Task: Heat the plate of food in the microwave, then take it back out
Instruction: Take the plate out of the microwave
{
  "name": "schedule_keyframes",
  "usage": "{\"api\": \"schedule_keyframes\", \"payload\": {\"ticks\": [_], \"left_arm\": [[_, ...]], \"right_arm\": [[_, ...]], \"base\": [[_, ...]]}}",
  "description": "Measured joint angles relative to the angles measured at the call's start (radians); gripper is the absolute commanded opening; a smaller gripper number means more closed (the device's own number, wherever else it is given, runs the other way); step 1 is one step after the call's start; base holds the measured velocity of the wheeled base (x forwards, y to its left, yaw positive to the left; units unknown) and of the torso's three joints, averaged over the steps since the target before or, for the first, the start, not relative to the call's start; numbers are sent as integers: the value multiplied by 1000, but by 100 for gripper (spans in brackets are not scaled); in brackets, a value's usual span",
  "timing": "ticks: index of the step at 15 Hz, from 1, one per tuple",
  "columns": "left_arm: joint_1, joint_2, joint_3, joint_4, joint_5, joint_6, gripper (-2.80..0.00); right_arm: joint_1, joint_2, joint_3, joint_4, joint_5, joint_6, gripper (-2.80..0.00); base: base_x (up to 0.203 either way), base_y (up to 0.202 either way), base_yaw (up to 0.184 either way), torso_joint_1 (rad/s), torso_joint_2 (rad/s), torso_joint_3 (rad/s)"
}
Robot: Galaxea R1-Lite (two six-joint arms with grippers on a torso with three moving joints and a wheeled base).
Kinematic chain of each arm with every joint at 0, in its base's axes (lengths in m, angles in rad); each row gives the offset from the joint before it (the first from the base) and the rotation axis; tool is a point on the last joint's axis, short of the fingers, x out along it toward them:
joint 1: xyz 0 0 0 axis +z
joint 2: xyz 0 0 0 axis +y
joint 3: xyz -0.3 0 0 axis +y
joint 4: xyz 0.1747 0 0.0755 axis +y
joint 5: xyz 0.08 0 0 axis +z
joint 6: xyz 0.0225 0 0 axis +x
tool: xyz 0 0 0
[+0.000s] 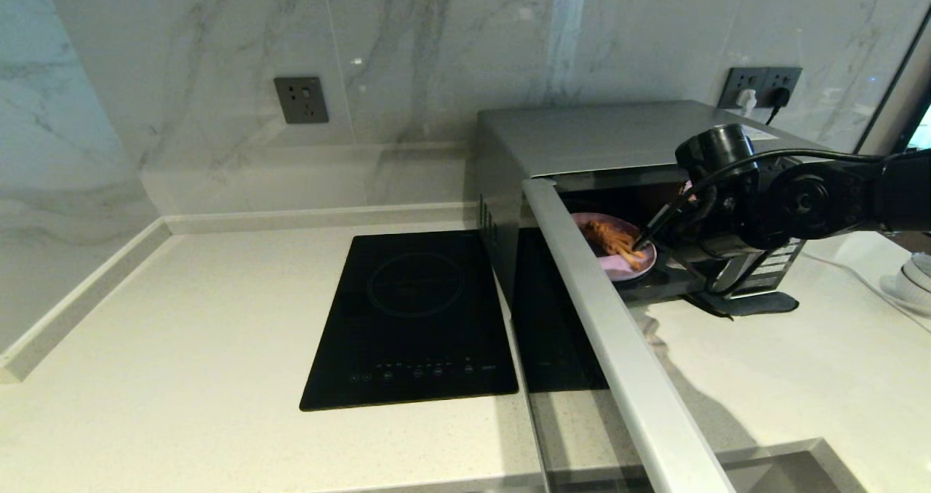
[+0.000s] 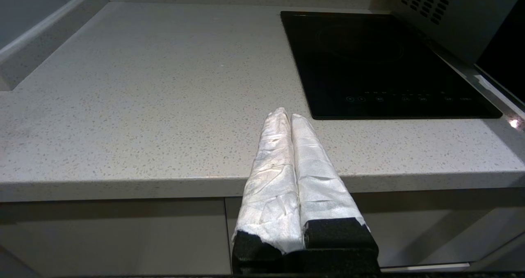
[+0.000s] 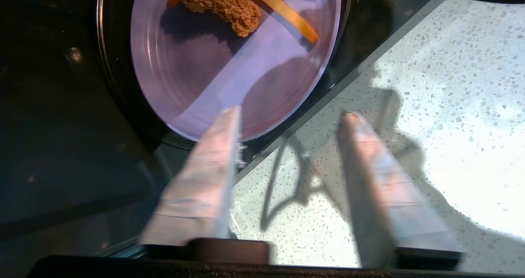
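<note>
The silver microwave (image 1: 582, 137) stands at the back right of the counter with its door (image 1: 618, 347) swung wide open towards me. Inside, on the glass turntable, sits the lilac plate (image 1: 618, 266) (image 3: 197, 73) with a golden-brown fried piece (image 3: 221, 1) and orange strips. My right arm (image 1: 734, 187) reaches into the opening from the right. The right gripper (image 3: 291, 113) is open; one finger (image 3: 221, 146) lies over the plate's near rim, the other over the counter, with nothing between them. The left gripper (image 2: 287, 115) is shut and empty, raised near the counter's front edge.
A flat black induction hob (image 1: 414, 318) (image 2: 381, 60) lies left of the microwave. The open door juts far out over the counter. Wall sockets (image 1: 300, 99) and plugged sockets (image 1: 764, 86) sit on the marble wall. A white object (image 1: 909, 278) rests at the far right.
</note>
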Motion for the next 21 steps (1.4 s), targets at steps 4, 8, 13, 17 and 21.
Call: {"api": "schedule_keyframes", "payload": {"ticks": [4, 8, 13, 17, 21], "left_arm": [[0, 0, 0, 0, 0, 0, -280], [0, 0, 0, 0, 0, 0, -280], [0, 0, 0, 0, 0, 0, -280], [0, 0, 0, 0, 0, 0, -280], [0, 0, 0, 0, 0, 0, -280]], "right_arm": [[-6, 41, -16, 9, -56, 75, 0], [-10, 94, -22, 53, -110, 153, 0], [-9, 132, -20, 64, -108, 174, 0], [-9, 163, -40, 57, -104, 175, 0], [-9, 194, -79, 54, -94, 176, 0]], "base": [[0, 0, 0, 0, 0, 0], [0, 0, 0, 0, 0, 0], [0, 0, 0, 0, 0, 0], [0, 0, 0, 0, 0, 0], [0, 0, 0, 0, 0, 0]]}}
